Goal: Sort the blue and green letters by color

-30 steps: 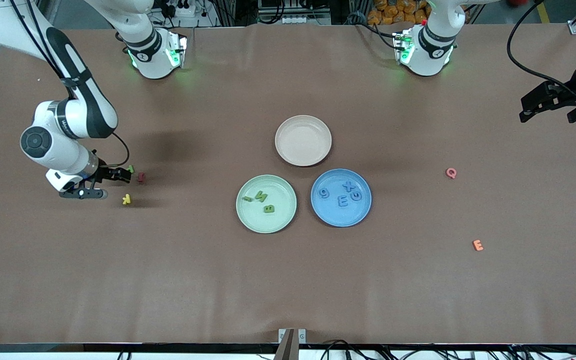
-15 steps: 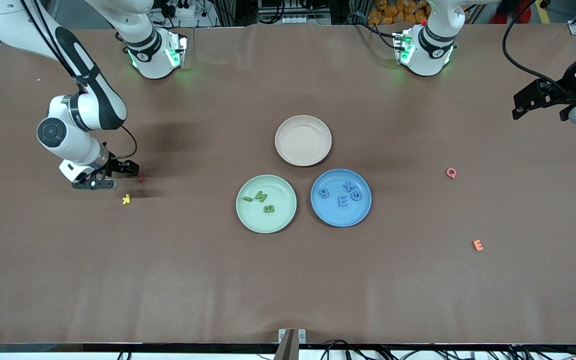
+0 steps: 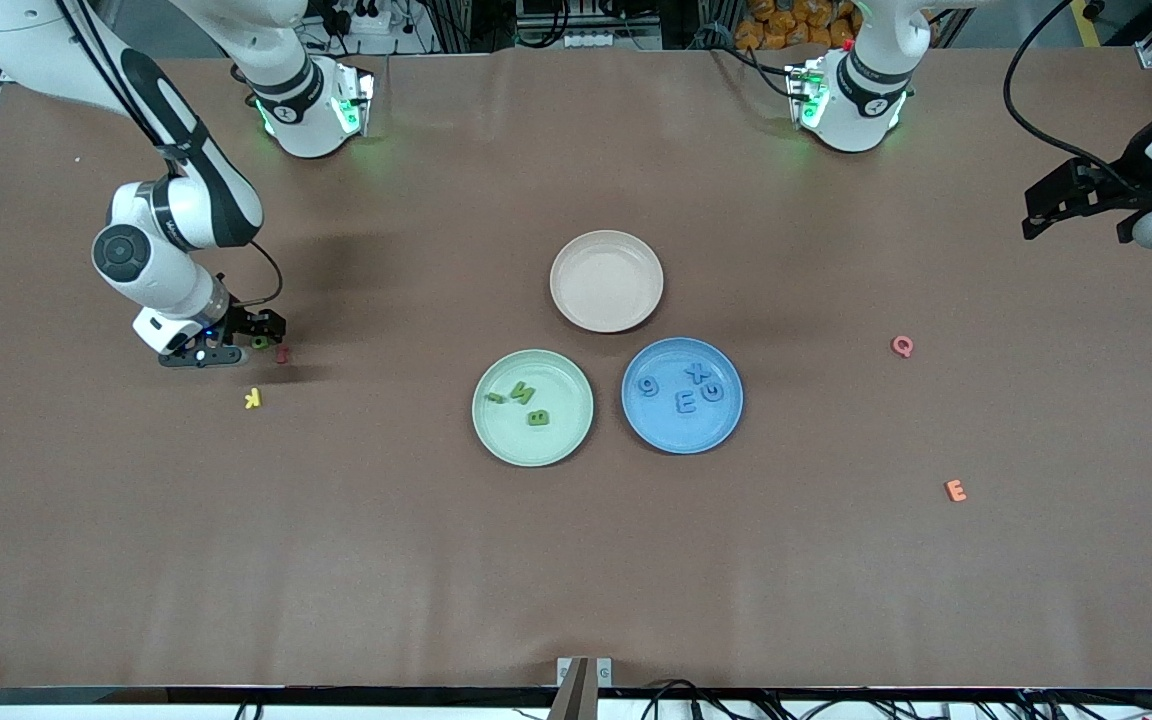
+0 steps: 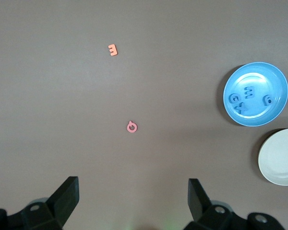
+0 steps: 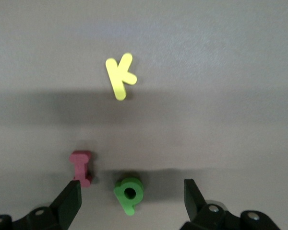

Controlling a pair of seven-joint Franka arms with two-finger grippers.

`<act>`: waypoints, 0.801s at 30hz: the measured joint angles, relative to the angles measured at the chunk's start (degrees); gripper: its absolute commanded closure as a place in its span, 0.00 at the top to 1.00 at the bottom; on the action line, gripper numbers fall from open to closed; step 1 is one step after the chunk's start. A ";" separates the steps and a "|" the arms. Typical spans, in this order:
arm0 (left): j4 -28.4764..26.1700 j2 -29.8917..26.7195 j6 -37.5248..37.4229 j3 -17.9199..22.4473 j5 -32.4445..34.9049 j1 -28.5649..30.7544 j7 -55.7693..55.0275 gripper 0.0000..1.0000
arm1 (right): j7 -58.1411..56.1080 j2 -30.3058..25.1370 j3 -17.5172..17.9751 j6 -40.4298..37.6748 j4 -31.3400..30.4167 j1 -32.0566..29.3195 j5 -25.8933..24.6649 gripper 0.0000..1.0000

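While my right gripper [image 5: 129,203] straddles the green P [image 5: 129,193] with fingers spread, beside the red I [image 5: 81,168], my left gripper [image 4: 133,206] waits, spread, above the table [image 3: 576,560].

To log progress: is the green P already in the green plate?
Out. The green P lies on the table between the right tool's open fingers, beside the red I.
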 measured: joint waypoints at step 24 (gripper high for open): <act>0.00 0.14 -0.01 0.00 0.00 0.02 0.06 1.00 | -0.05 0.01 -0.03 2.46 -1.10 -1.49 -3.58 0.80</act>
